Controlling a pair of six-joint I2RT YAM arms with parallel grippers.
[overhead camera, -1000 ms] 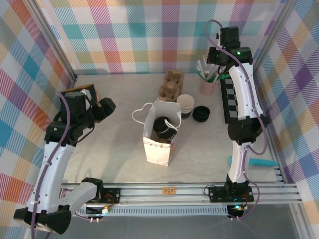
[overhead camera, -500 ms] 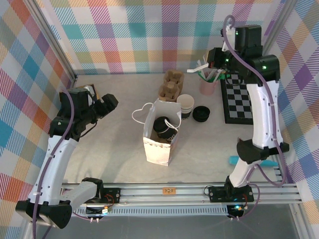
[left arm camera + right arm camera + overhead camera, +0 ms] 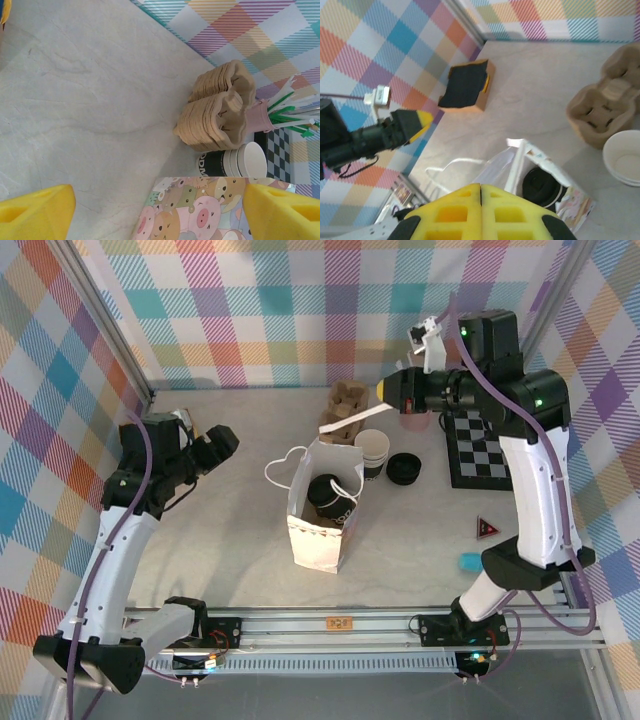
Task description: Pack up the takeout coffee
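Note:
The takeout coffee [image 3: 327, 496], a cup under a round black lid, stands inside the white paper bag [image 3: 318, 540] in the middle of the table; its lid [image 3: 543, 187] shows through the bag's mouth. My right gripper [image 3: 386, 389] hangs high above the cup carriers, shut [image 3: 480, 186] on a thin white straw [image 3: 350, 417] that points toward the bag. My left gripper [image 3: 218, 445] is open to the left of the bag and apart from it. Its yellow fingers [image 3: 159, 196] frame the bag's cartoon-printed side [image 3: 200, 212].
Behind the bag are a stack of cardboard cup carriers [image 3: 345, 398], a stack of lidless white cups [image 3: 372, 452] and a loose black lid [image 3: 404, 469]. A checkerboard [image 3: 482, 445], a red triangle [image 3: 487, 527] and a teal object [image 3: 470, 561] lie at the right. A black-topped box [image 3: 467, 85] sits at the back left.
My right arm has swung left from the pink straw cup to above the carriers, bringing the straw with it. The left gripper has barely shifted.

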